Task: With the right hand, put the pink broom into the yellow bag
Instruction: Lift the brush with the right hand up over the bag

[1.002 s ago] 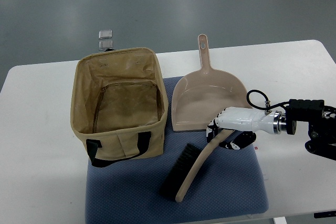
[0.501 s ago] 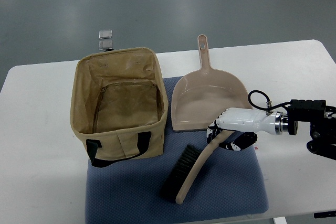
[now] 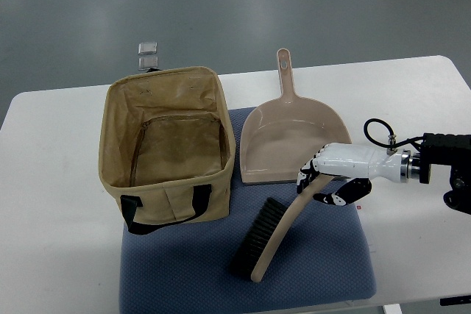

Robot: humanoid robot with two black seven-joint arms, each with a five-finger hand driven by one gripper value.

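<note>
White tabletop (image 3: 59,255) on grey floor, blue mat (image 3: 316,270) under the work. Top view: my right hand (image 3: 324,178) is clenched around the handle end of the pink broom (image 3: 271,240); the bristle end looks to rest on the mat, right of the yellow bag (image 3: 165,148). Grasp done; lift, carry and drop are left. Bag mouth is open and looks empty, so plenty of room. Pink dustpan (image 3: 291,141) sits just right of the bag; I'd clear its rim and the bag's wall. Left arm absent.
</note>
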